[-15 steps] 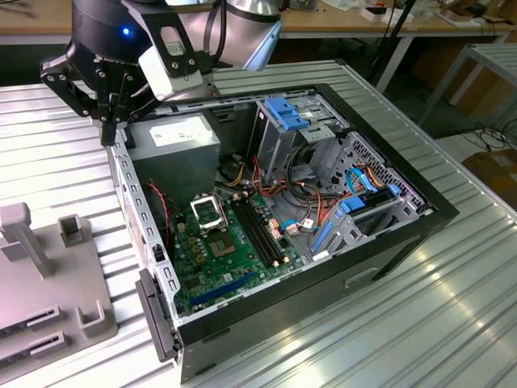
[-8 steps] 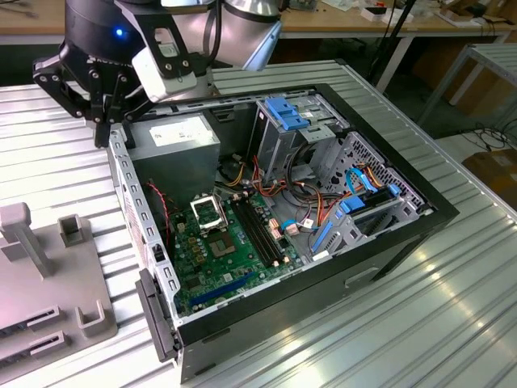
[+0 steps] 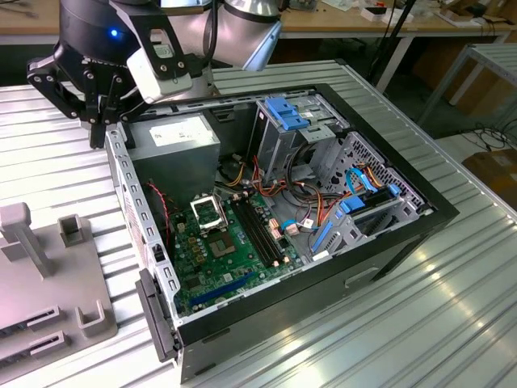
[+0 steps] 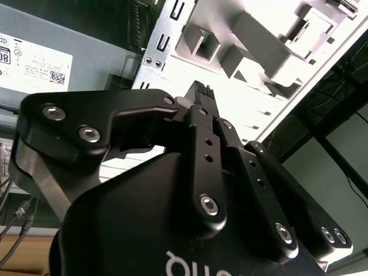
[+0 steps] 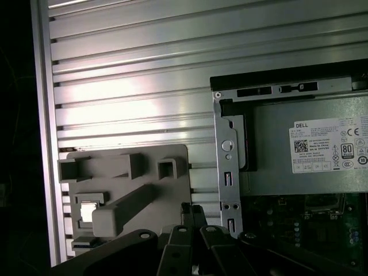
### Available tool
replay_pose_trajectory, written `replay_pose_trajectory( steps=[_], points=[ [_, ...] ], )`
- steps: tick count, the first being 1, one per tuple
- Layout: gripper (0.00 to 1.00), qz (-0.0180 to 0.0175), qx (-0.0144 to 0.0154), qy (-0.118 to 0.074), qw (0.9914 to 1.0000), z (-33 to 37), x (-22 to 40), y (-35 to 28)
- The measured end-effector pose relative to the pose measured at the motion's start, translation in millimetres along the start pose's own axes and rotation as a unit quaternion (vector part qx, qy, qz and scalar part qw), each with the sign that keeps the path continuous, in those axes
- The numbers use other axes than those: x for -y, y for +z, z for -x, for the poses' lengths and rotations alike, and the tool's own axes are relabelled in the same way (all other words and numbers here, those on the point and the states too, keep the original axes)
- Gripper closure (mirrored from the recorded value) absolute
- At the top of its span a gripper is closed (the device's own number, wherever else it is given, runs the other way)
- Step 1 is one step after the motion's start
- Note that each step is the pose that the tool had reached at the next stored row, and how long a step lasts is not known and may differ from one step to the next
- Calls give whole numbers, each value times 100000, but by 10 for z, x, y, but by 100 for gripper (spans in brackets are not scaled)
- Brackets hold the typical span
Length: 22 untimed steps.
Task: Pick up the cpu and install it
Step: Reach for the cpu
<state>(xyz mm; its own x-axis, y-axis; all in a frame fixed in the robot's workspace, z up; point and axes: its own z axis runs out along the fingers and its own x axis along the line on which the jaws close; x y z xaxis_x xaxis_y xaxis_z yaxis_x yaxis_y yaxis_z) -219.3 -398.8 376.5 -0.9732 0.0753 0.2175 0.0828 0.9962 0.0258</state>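
Gripper (image 5: 192,210) closed, empty. The cpu (image 5: 87,211) lies in the holder (image 3: 24,299) at the case's (image 3: 436,212) eight o'clock and looks light, stiff, fragile — pinch its edges.

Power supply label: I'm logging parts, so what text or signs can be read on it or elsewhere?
Label on the power supply: a logo, a code square and certification marks; the fine print is too small to read.
White lettering on the gripper: cut off at the edge, unreadable.
Nothing can be quoted reliably.
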Motion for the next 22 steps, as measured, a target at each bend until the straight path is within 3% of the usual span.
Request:
replay_pose_trajectory(
  steps=[14,22],
  points=[
    [89,5,-1,-1,100000,-94,8,22],
    [89,2,-43,2,100000,-204,17,48]
  ],
)
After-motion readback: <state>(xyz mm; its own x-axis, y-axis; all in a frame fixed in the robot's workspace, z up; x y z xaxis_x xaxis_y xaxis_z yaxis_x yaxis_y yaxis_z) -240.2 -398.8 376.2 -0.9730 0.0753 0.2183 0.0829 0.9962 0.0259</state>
